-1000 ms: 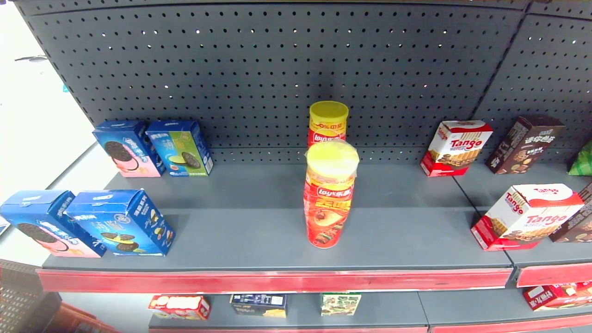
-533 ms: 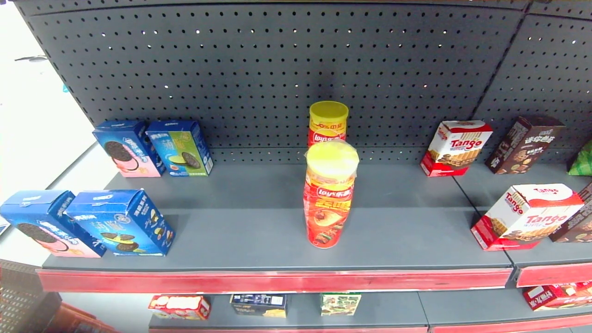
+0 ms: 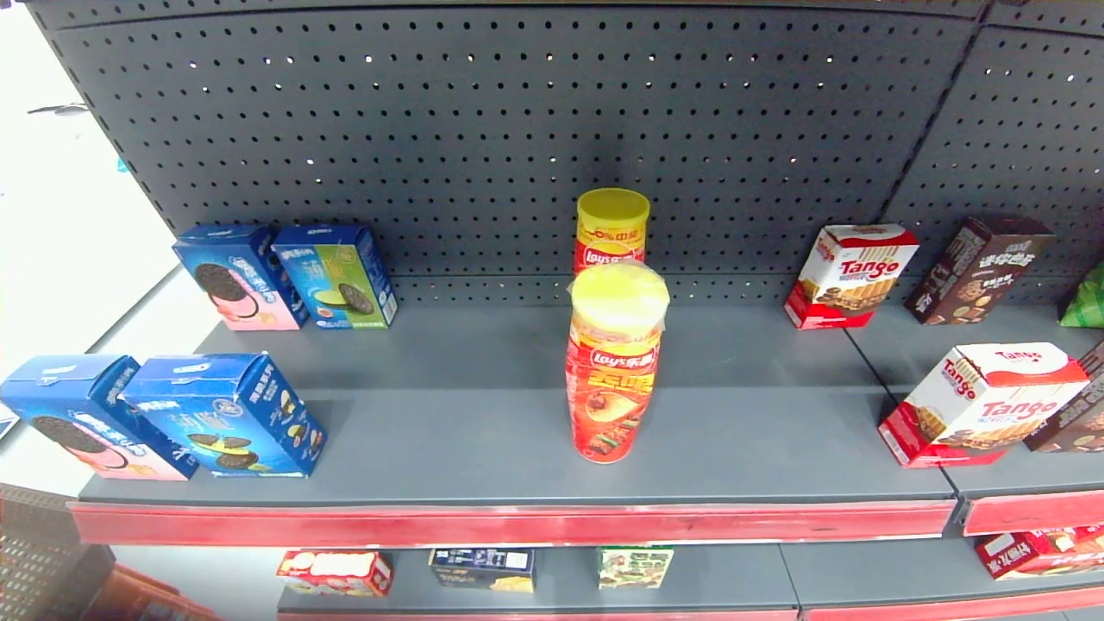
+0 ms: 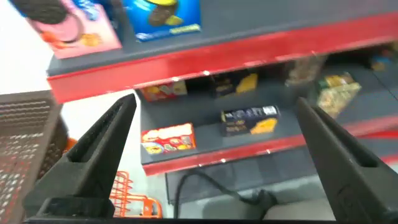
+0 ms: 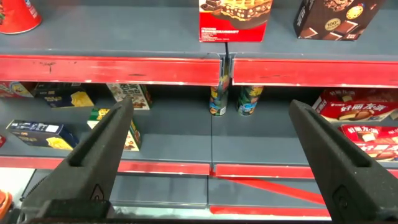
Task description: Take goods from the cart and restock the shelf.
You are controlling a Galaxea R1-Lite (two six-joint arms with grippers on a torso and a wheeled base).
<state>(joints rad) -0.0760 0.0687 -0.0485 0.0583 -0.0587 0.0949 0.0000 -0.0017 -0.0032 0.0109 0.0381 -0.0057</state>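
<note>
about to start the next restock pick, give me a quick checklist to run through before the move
1. Left hand open and empty: ok.
2. Right hand open and empty: ok.
3. Bare room on the shelf beside the front chip can: ok.
4. Front chip can and rear chip can both upright: ok.
5. Goods ready in the mesh basket: cannot tell.
</note>
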